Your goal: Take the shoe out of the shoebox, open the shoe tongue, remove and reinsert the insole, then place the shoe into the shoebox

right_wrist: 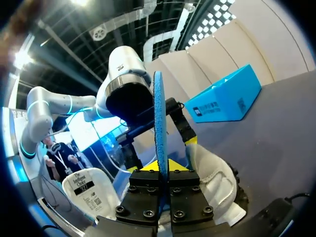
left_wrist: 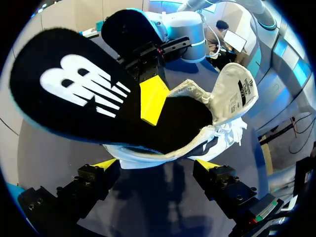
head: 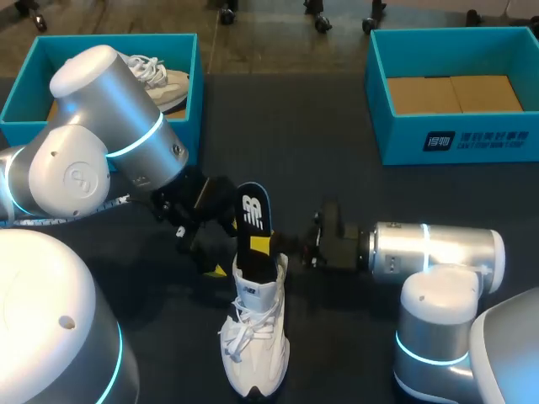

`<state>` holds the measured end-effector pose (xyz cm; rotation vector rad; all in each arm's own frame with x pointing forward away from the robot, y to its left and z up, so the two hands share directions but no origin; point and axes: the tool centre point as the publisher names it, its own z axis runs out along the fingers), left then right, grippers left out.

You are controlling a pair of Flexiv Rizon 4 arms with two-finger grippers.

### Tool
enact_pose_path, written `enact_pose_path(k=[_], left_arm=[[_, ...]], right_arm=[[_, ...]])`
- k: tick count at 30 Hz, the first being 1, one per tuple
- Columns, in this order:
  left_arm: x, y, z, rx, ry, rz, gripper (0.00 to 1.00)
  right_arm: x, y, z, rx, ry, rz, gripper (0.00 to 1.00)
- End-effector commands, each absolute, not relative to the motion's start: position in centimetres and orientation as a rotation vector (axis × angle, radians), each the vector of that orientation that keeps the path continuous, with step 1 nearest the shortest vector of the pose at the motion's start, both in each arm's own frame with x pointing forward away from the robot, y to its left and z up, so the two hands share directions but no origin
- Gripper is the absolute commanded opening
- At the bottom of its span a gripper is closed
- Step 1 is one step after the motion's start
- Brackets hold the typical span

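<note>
right gripper (right_wrist: 163,167) is pinched shut on a black foam insole with a blue underside (head: 253,215), which stands upright in the heel of a white lace-up sneaker (head: 253,345). left gripper (left_wrist: 157,165) sits at that heel; it is open and grips nothing. sneaker stands on the dark table (head: 337,185), well apart from either teal cardboard shoebox (head: 455,143).

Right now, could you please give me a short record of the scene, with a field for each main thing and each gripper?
shoe: white, on the table, toe towards the robot, outside both boxes
insole: black, standing up out of the shoe's opening, lower end inside
right gripper: shut on the insole
left gripper: beside the shoe's heel; open, holding nothing
left box: blue, holds a second shoe
right box: blue, cardboard floor, no shoe
</note>
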<state>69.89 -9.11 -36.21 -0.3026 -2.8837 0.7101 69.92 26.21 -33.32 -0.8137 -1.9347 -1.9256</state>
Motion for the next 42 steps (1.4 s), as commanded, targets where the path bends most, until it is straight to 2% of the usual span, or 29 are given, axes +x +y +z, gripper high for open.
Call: enact_pose_path(k=[1, 16, 17, 18, 21, 25, 37, 39, 41, 42], left_arm=[[69.8, -9.1, -36.3, -0.303, -2.885, 0.713, 1.0], [69.8, -9.1, -36.3, -0.303, -2.885, 0.713, 1.0], [69.8, -9.1, -36.3, -0.303, -2.885, 0.713, 1.0], [69.8, -9.1, -36.3, -0.303, -2.885, 0.713, 1.0], [69.8, -9.1, -36.3, -0.303, -2.885, 0.713, 1.0], [69.8, -9.1, -36.3, -0.303, -2.885, 0.713, 1.0], [69.8, -9.1, -36.3, -0.303, -2.885, 0.713, 1.0], [69.8, -9.1, -36.3, -0.303, -2.885, 0.713, 1.0], [69.8, -9.1, -36.3, -0.303, -2.885, 0.713, 1.0], [69.8, -9.1, -36.3, -0.303, -2.885, 0.713, 1.0]], right_arm=[[69.1, 26.2, -33.9, -0.808, -1.918, -1.903, 0.0], [66.4, 27.1, -35.1, -0.83, -1.832, -1.859, 0.0], [66.4, 27.1, -34.9, -0.831, -1.832, -1.861, 0.17], [66.4, 27.1, -34.6, -0.832, -1.842, -1.863, 0.25], [66.4, 27.2, -33.8, -0.831, -1.871, -1.863, 0.35], [66.7, 27.2, -32.8, -0.82, -1.907, -1.861, 0.4], [68.6, 27.2, -31.8, -0.824, -1.914, -1.882, 0.38], [69.0, 27.1, -31.8, -0.834, -1.891, -1.893, 0.33], [69.4, 27.1, -31.9, -0.847, -1.872, -1.897, 0.16], [69.7, 27.1, -32.0, -0.852, -1.858, -1.901, 0.05]])
